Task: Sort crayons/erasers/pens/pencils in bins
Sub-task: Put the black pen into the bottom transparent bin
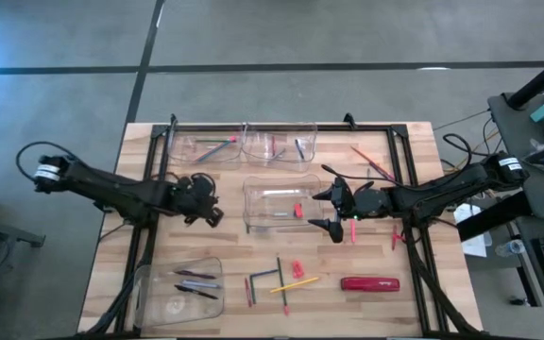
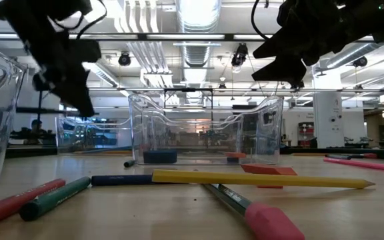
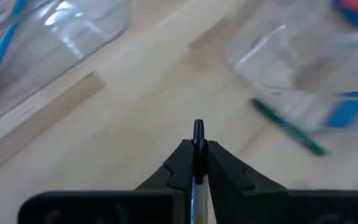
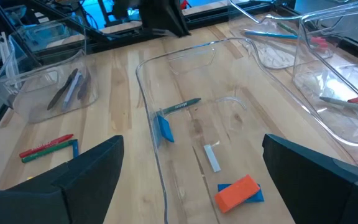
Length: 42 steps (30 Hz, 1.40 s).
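Gripping a pen, the left gripper was mid-transfer; next, carry it to the near-left bin. Right gripper stood open.

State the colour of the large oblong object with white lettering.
Red, clearest in the high view.

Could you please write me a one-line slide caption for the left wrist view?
Left gripper shut on a dark-tipped pen, held above the wooden table between clear bins.
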{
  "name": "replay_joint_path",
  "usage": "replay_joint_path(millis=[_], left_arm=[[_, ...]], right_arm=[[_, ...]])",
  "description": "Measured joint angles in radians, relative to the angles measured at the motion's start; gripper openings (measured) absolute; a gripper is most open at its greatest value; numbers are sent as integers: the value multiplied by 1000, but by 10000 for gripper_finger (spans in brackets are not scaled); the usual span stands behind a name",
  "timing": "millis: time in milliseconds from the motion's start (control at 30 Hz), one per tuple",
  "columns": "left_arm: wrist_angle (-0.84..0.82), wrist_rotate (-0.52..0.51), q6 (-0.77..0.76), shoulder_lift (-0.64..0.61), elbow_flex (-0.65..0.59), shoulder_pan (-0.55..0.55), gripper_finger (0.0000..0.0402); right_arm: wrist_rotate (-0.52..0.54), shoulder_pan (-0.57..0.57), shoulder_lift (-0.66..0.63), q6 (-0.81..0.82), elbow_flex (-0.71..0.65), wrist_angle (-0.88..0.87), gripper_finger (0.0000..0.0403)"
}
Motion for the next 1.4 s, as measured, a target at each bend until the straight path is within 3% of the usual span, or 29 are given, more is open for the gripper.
replay_joint_path(millis=[100,233,433,733,900,1167,1400], left_arm=[[-7,69,73,-16,55,0,15],[-5,244,158,-30,144,-24,15],[-6,345,180,-3,289,-173,15],[-7,361,106,174,422,-492,16],[-7,377,41,290,457,-597,16],[-78,429,-19,362,451,-627,21],[-76,428,-38,358,451,-621,79]], right_arm=[[0,0,0,0,0,0,370],[0,0,0,0,0,0,370],[0,0,0,1,0,0,370],[0,0,0,18,0,-1,370],[0,0,0,18,0,0,370],[0,0,0,18,0,0,370],[0,0,0,18,0,0,370]])
